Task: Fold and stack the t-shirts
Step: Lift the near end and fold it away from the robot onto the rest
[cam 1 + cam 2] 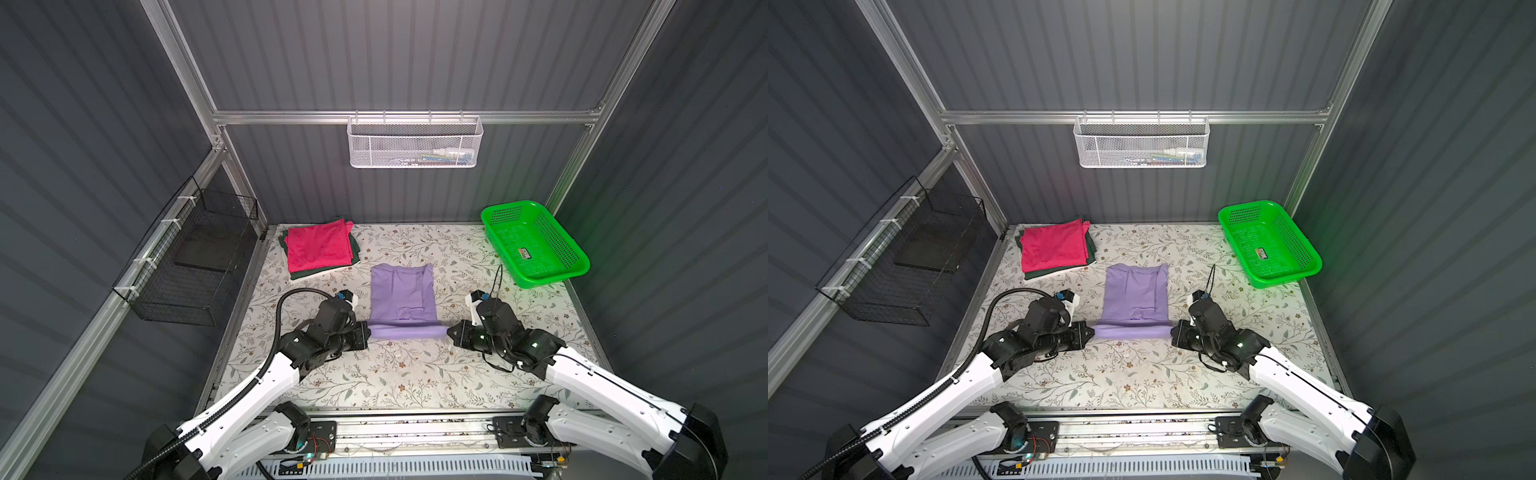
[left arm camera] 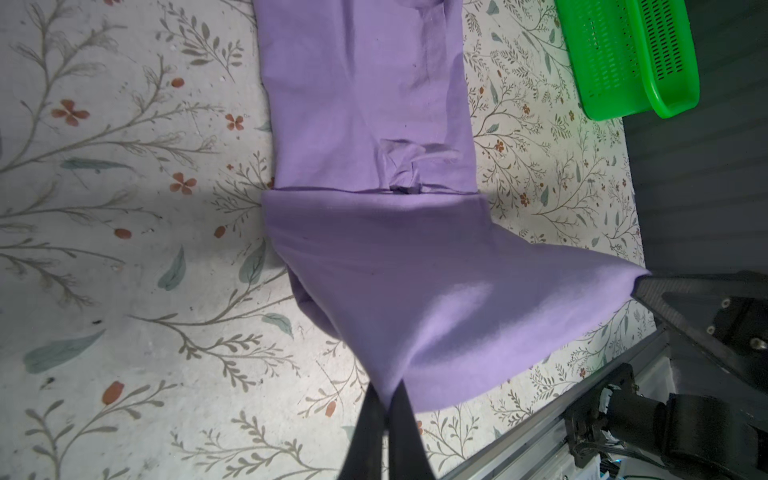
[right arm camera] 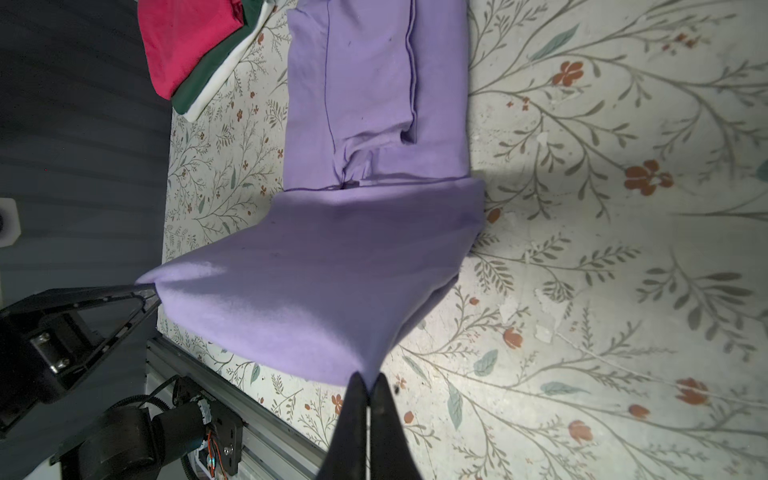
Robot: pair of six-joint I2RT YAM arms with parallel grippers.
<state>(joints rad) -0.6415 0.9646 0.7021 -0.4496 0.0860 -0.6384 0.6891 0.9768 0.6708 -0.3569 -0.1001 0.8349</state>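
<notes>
Firmly, left gripper (image 1: 368, 331) and right gripper (image 1: 448, 332) clamp the six-o'clock edge of the purple tee (image 1: 400, 291) (pink tee (image 1: 318, 249) at ten o'clock).

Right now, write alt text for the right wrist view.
The right claw and left claw each pinch a lifted corner of the lavender t-shirt; the rest lies flat on the floral table. A magenta t-shirt tops a stack.

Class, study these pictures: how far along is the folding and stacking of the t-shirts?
Done: the magenta t-shirt lies folded on the dark green t-shirt. In hand: left hand and right hand each pinch a near corner of the lavender t-shirt, raised. Left: finish that fold, stack it.
</notes>
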